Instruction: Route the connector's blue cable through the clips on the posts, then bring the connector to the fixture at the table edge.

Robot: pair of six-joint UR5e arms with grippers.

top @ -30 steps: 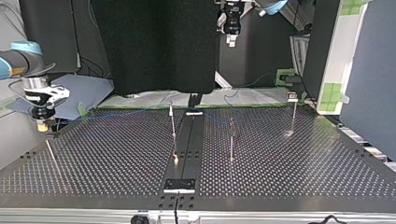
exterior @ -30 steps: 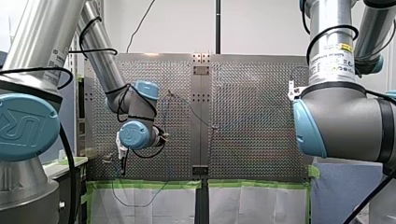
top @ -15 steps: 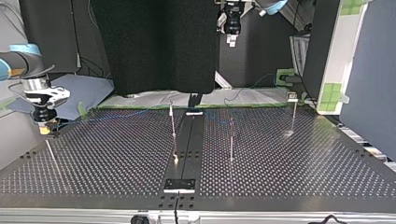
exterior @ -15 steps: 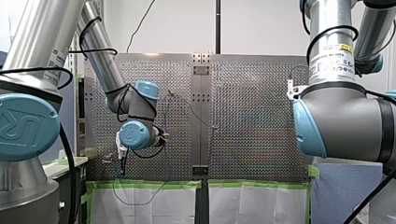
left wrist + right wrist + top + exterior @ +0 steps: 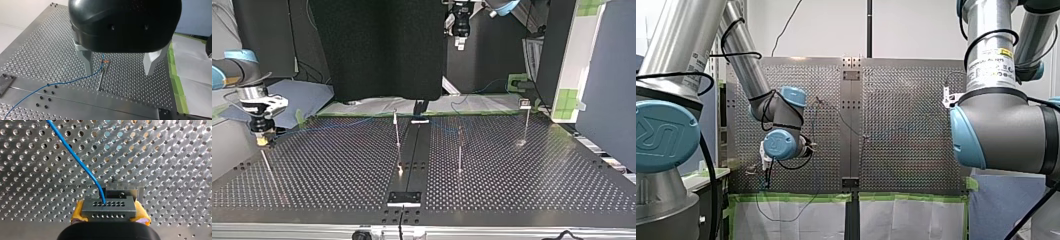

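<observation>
In the right wrist view my right gripper (image 5: 109, 214) is shut on the grey connector (image 5: 109, 208), with a yellow pad (image 5: 78, 211) on each side of it. The blue cable (image 5: 75, 157) leaves the connector and runs off over the perforated plate. A metal fixture (image 5: 122, 189) sits just ahead of the connector. At the top view's left, my right gripper (image 5: 262, 139) hangs low near the table's edge. My left gripper (image 5: 120, 72) is open above a thin post (image 5: 100, 78), and the cable (image 5: 75, 80) passes through the clip at its top.
Three upright posts (image 5: 397, 131) (image 5: 459, 146) (image 5: 526, 120) stand across the middle of the table in the top view, and a leaning rod (image 5: 266, 164) lies just in front of my right gripper. A dark centre strip (image 5: 412, 155) splits the plate. Green tape (image 5: 796, 197) edges the far side.
In the top view my right gripper has come down and slightly toward the view's right, closer to the plate. My left arm has not moved.
</observation>
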